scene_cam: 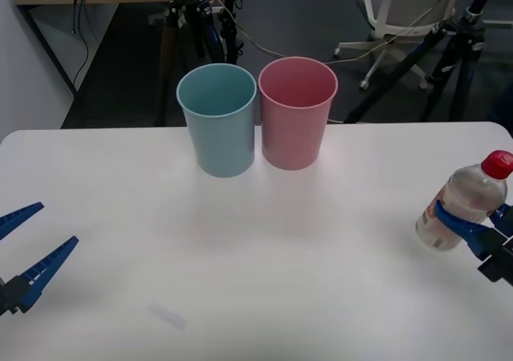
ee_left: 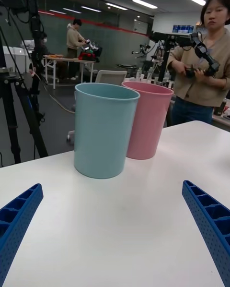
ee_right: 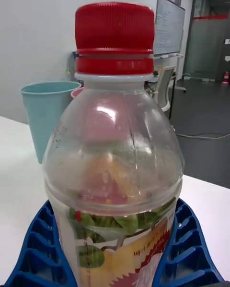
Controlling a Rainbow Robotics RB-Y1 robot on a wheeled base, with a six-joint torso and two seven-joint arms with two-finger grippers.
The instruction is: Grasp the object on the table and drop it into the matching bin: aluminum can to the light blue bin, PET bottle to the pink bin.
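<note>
The right gripper [scene_cam: 473, 234] has its blue fingers [ee_right: 189, 253] closed around the lower, labelled body of the PET bottle [scene_cam: 465, 204], which leans between them at the table's [scene_cam: 264, 281] right edge, the pink bin [scene_cam: 296, 112] well off to its left. The bottle looks empty, light, smooth and likely to dent, so a mid-body hold seems right. The left gripper [scene_cam: 28, 245] waits wide open and empty.

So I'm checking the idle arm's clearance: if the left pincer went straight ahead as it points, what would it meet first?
Probably the light blue bin, which stands ahead between the open left pincer fingers, with bare table before it; depth is uncertain.
</note>
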